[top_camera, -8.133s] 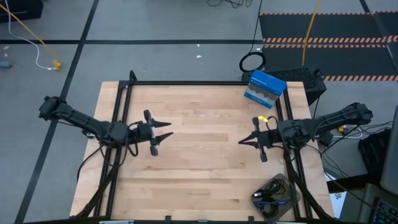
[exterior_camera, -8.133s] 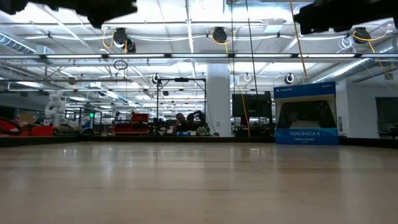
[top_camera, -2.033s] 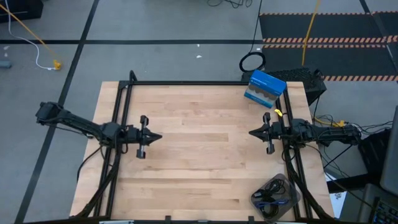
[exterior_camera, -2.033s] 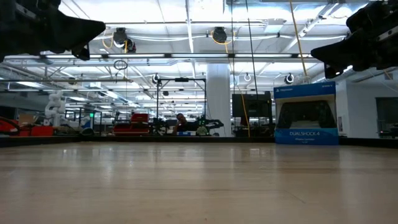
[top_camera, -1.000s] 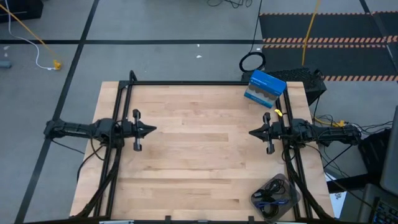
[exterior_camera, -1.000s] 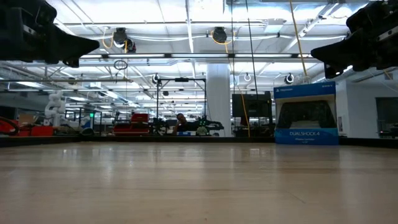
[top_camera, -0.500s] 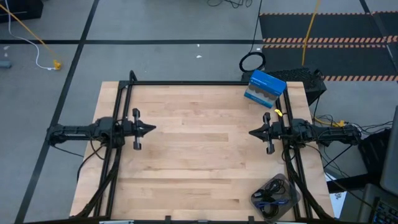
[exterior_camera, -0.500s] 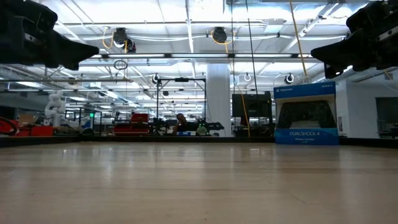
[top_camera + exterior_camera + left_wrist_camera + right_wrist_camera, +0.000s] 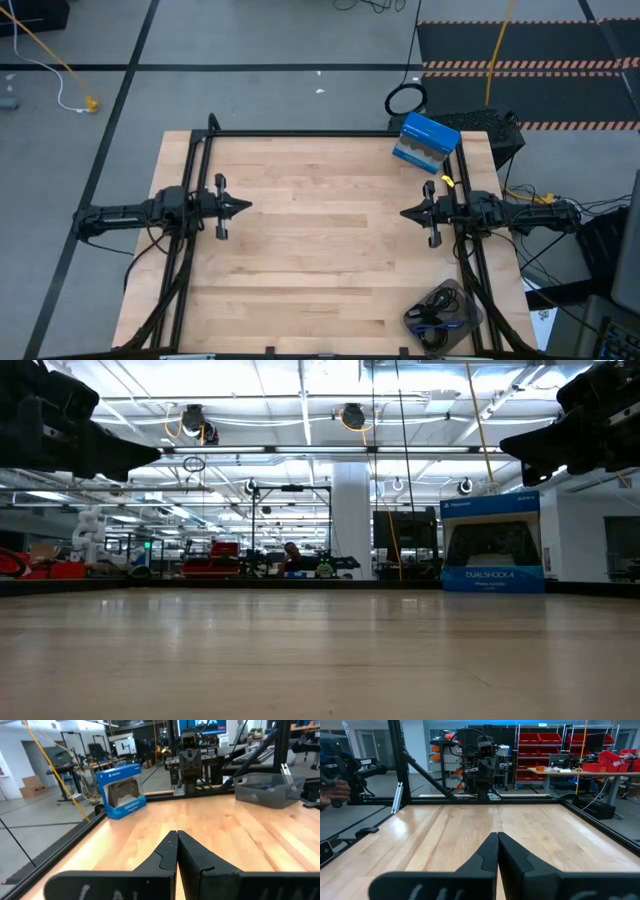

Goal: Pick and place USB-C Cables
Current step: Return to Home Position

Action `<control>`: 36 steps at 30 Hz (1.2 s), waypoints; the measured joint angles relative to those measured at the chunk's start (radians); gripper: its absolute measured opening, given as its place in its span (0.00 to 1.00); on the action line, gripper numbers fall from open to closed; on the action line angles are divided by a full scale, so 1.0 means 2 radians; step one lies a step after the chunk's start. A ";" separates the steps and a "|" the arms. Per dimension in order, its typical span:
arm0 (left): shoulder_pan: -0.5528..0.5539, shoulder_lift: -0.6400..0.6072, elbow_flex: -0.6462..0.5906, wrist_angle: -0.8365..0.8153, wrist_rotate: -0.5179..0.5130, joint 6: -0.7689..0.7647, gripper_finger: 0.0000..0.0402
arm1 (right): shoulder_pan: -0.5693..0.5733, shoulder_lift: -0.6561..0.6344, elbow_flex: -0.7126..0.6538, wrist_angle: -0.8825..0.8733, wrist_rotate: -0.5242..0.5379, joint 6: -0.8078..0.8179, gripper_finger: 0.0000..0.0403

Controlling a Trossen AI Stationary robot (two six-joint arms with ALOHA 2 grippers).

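Note:
The USB-C cables (image 9: pixel 432 318), dark coils with a blue one among them, lie in a grey tray (image 9: pixel 470 302) at the table's near right corner. My left gripper (image 9: pixel 245 207) hovers shut above the table's left edge, level, pointing toward the right. Its fingertips (image 9: pixel 176 835) meet with nothing between them. My right gripper (image 9: pixel 403 214) hovers shut above the right edge and points back at it. Its fingertips (image 9: pixel 496 836) are also closed on nothing. Both grippers are far from the tray.
A blue controller box (image 9: pixel 425 143) stands at the far right corner of the table. A black frame (image 9: pixel 300 133) runs round the table. On the floor beyond lie a black ring-shaped cable loop (image 9: pixel 405 100) and a yellow cord (image 9: pixel 45 50). A person's hand (image 9: pixel 332 787) shows beyond the table.
My left gripper has sunk a little over the table's left edge and has closed.

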 joint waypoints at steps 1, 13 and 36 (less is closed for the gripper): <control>0.000 0.000 0.000 -0.004 0.001 0.000 0.02 | 0.000 0.000 0.000 0.000 0.000 0.000 0.00; 0.002 0.001 0.001 -0.010 -0.003 0.028 0.07 | 0.000 0.000 0.000 0.000 0.000 0.000 0.00; 0.002 0.001 0.001 -0.010 -0.006 0.023 0.07 | 0.000 0.000 0.000 0.000 0.000 0.000 0.00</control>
